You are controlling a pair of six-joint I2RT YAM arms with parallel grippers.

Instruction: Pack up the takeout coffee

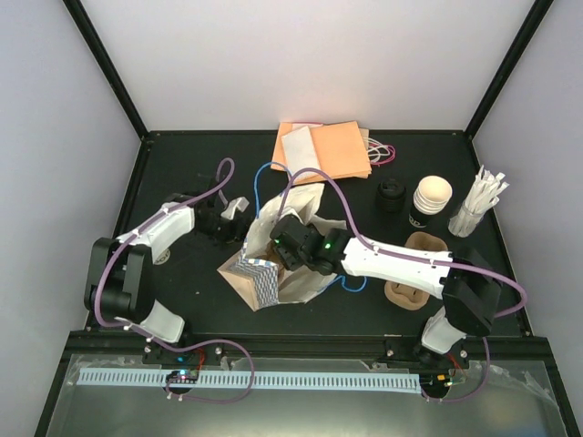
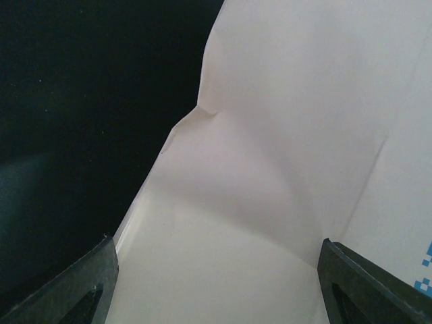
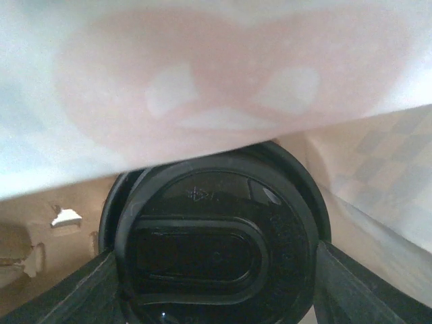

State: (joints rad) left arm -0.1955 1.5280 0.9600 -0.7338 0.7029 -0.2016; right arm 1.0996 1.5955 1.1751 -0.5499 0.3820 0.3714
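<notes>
Black table (image 1: 182, 305): white paper bag (image 1: 310, 284) standing centre; flat orange bags (image 1: 330, 150) far centre; cup stack (image 1: 430, 198), white sticks (image 1: 479, 205) far right; pulp carrier (image 1: 424, 244) right.

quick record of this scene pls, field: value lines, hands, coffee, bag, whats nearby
right hand: closed on the small takeout coffee cup with a round black plastic lid
coffee: inside the bag; only its lid shows
bag: white paper bag with a checkered side, mid-table, right arm reaching into its mouth
left hand: open, facing the bag's white wall
nearby: brown moulded-pulp cup carrier right of the bag; stack of cream cups beyond it
status: cup in the bag, not yet released
</notes>
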